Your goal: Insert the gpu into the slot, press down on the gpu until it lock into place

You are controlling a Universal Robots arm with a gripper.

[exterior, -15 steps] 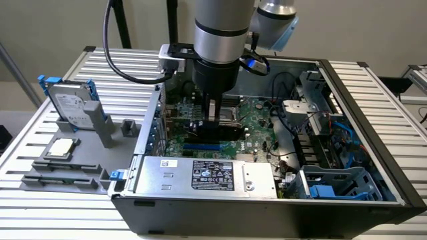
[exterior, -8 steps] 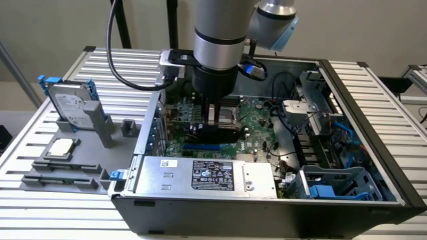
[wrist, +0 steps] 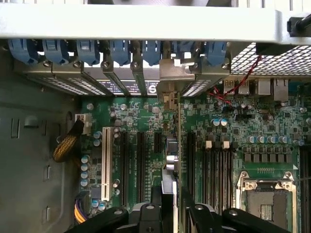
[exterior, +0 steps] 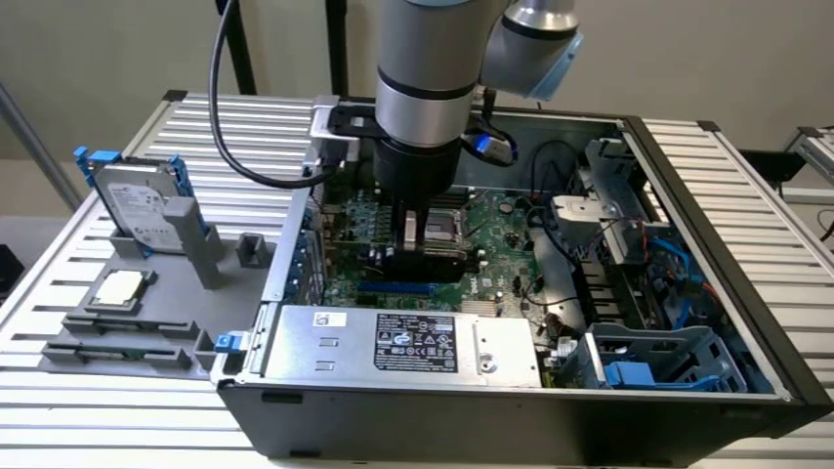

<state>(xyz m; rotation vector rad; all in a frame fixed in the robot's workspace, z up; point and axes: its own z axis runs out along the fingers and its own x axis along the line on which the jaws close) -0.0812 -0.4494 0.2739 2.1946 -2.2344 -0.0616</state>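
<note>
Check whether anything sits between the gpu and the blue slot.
Nothing visible does. The gripper holds the gpu over the slot, whose blue end shows bare beside the card in the exterior view. The stretch directly under the card is hidden.

Slot [exterior: 389,289] part. hidden behind gpu [exterior: 437,264]; gpu cut by wrist-view edge.

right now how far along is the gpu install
Done: the gpu is inside the case, upright over the board. In hand: the gripper is shut on it, and the card's lower edge sits at or just above the blue slot, which shows along its foot. Left: seating it fully and pressing until it locks. Nothing here shows the card home yet.
</note>
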